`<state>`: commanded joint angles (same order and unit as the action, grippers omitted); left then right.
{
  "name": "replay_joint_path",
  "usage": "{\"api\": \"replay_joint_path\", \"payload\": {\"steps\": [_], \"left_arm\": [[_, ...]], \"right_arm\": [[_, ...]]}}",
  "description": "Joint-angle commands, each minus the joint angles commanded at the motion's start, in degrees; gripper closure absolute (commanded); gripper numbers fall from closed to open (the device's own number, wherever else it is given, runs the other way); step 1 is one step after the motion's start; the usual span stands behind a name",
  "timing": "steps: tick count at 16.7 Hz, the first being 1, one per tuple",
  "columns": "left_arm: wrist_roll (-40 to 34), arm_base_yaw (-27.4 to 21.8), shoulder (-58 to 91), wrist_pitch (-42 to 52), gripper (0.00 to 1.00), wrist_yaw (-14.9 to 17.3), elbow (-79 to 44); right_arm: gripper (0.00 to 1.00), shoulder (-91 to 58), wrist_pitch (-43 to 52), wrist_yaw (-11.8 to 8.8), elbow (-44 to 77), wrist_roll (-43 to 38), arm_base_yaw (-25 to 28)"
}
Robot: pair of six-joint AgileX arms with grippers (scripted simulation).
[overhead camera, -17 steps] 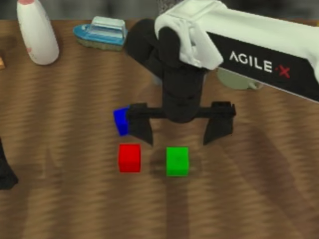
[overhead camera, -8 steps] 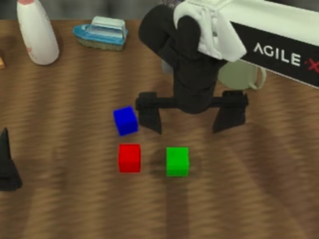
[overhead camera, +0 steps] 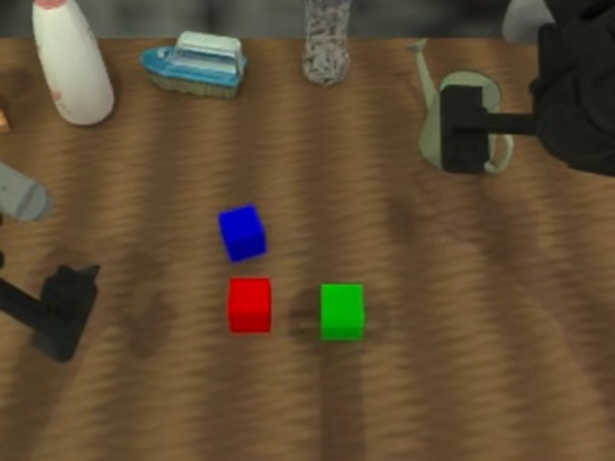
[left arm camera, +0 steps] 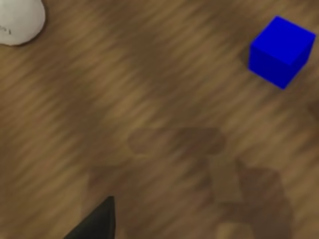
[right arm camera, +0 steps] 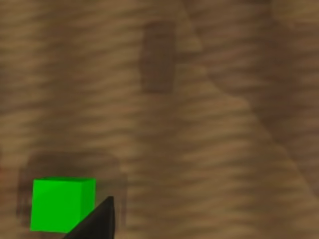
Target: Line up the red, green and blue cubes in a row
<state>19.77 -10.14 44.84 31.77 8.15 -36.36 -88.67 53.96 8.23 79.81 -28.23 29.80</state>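
The red cube (overhead camera: 250, 304) and green cube (overhead camera: 342, 310) lie side by side in the middle of the table. Just behind the red one, the blue cube (overhead camera: 241, 232) sits slightly turned, out of their line. The left wrist view shows the blue cube (left arm camera: 281, 51) far ahead of the finger. My left gripper (overhead camera: 10, 293) is open at the table's left edge, with one dark finger (overhead camera: 62, 309) showing. My right gripper (overhead camera: 553, 123) is open at the back right, its finger (overhead camera: 464, 128) over the watering can. The green cube (right arm camera: 60, 204) is in the right wrist view.
Along the back stand a white bottle (overhead camera: 72, 62), a blue scrub brush (overhead camera: 192, 62), a speckled jar (overhead camera: 325, 43) and the grey-green watering can (overhead camera: 432, 144). Bare wood lies right of the green cube and in front of the cubes.
My right arm has pulled away from above the cubes to the back right. My left gripper has come farther in from the left edge. The cubes have not moved.
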Motion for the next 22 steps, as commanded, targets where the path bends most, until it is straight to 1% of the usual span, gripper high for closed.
{"api": "replay_joint_path", "payload": {"steps": [4,6,8,11,15,19,22], "left_arm": [[8.77,-5.22,26.30,14.95,0.00,1.65,-19.39],[12.56,-7.60,38.27,21.56,0.00,1.79,-28.88],[15.84,-9.72,48.90,27.30,0.00,1.46,-38.00],[19.71,-12.28,62.50,34.01,0.00,0.03,-50.87],[22.95,-14.54,76.93,39.32,0.00,-3.22,-65.60],[24.29,-15.67,84.84,41.18,0.00,-6.57,-75.62],[24.52,-15.94,87.18,41.41,0.00,-7.86,-78.82]], "right_arm": [[0.00,23.52,-11.12,1.30,-20.06,8.25,-7.82],[0.00,35.92,-17.34,1.29,-31.11,12.56,-11.95],[0.00,47.24,-23.28,0.85,-41.38,16.38,-15.66],[0.00,62.00,-31.97,-0.66,-55.09,21.20,-20.45],[0.00,76.17,-42.84,-3.81,-69.04,25.65,-25.31],[0.00,85.23,-51.13,-6.96,-77.35,27.82,-28.33],[0.00,88.56,-53.87,-8.19,-79.74,28.22,-29.20]]}}
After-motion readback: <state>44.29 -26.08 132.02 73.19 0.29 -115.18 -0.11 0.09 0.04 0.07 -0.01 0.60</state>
